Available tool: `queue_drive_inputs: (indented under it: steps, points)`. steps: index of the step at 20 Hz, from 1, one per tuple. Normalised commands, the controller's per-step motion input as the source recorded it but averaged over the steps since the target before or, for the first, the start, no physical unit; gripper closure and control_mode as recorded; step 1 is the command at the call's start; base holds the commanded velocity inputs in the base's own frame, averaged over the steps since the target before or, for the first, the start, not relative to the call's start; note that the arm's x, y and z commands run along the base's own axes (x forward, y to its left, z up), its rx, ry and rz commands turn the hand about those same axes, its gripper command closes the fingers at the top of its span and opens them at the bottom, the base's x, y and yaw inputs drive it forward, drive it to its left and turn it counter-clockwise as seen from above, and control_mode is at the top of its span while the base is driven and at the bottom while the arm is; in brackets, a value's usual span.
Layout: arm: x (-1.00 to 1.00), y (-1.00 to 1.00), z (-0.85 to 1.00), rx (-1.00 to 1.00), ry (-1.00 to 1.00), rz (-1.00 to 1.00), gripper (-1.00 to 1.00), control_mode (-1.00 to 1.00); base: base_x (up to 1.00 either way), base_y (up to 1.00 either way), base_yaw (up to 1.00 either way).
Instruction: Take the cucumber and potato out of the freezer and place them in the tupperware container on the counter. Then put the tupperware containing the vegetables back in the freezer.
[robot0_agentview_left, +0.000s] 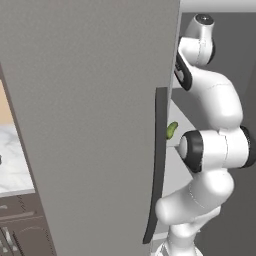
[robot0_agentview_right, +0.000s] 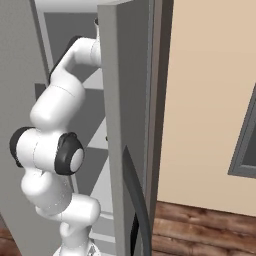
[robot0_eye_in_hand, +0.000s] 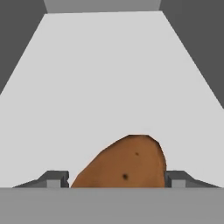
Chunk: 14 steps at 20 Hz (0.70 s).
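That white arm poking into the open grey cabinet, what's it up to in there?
It is reaching into the freezer, whose door stands open. In the hand view, the tool sits on either side of the potato on a pale shelf, its fingertips spread just wider than the potato; whether they touch it is unclear. The cucumber shows past the door edge, still inside.

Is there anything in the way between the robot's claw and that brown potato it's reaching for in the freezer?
Nothing visible stands between them. In the hand view the potato lies on the pale freezer shelf, right between the two fingertips of the open gripper, with only bare shelf around it.
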Motion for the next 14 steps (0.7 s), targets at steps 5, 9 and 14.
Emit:
queue_drive_inputs:
  steps: [5,9,14]
  points:
    - [-0.72,0.0,-0.25,0.0,-0.07,0.0,1.0,-1.0,0.0,0.0,0.0]
    - [-1.0,0.0,-0.02,0.0,-0.25,0.0,1.0,-1.0,0.0,0.0,0.0]
    - [-1.0,0.0,0.0,0.0,-0.21,-0.03,1.0,-1.0,0.0,0.0,0.0]
